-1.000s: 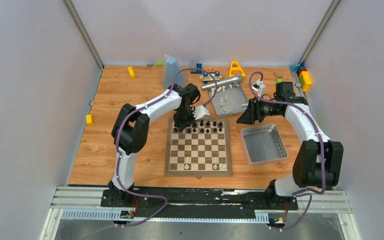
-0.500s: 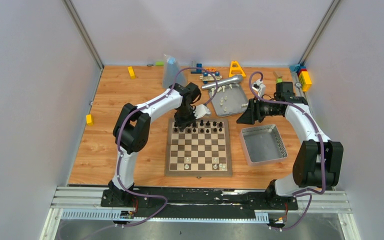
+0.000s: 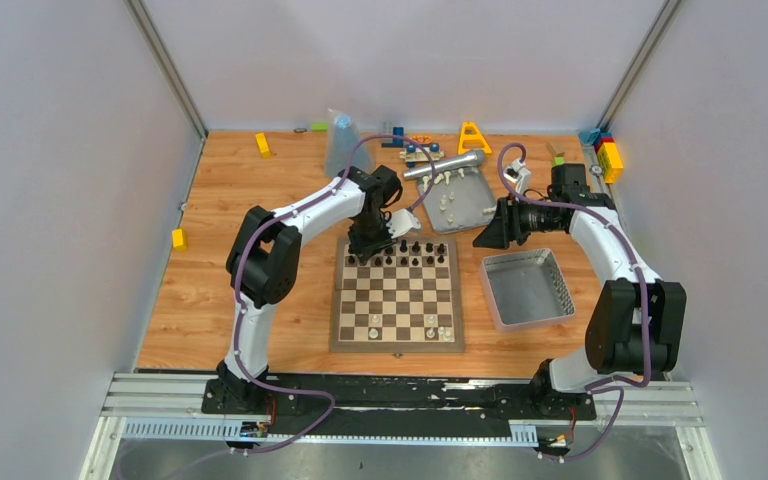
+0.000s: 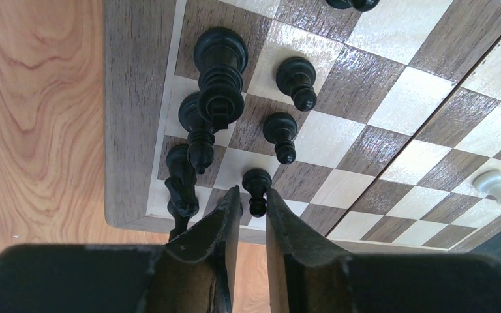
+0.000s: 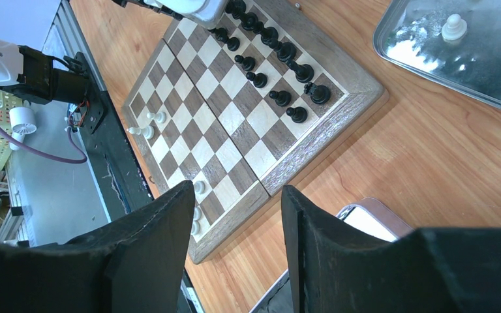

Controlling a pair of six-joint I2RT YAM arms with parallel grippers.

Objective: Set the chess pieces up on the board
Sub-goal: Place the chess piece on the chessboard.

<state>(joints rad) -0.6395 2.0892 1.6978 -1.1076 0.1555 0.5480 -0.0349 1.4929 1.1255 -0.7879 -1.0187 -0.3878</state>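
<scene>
Looking down the left wrist camera, you have the left gripper (image 4: 251, 199) at the far left corner of the board (image 3: 396, 345), with a black pawn (image 4: 256, 186) standing right between its fingertips. The jaws are only narrowly parted. Each sits tight beside the pawn, and you cannot tell from this angle whether they pinch it or have just let go.

The pawn is the relation to watch. It stands upright on its base in the second row from the far edge, beside the black back-row pieces (image 4: 218, 72). Its long axis is vertical, in line with the fingers, and its head points up towards the gripper. Any retreat probably wants to go straight up along that axis, since a sideways drift could tip the pawn or clip the knight (image 4: 181, 179) just beside the left finger.

Your right gripper (image 5: 238, 215) hangs over the bench (image 3: 210, 260) off the board's right side, jaws roughly half open and holding nothing. It is the nearer arm to the tray (image 3: 475, 205) of loose white pieces (image 3: 447, 200). Only a few white pieces (image 3: 431, 328) stand on the near rows, so most of white's side looks undone
</scene>
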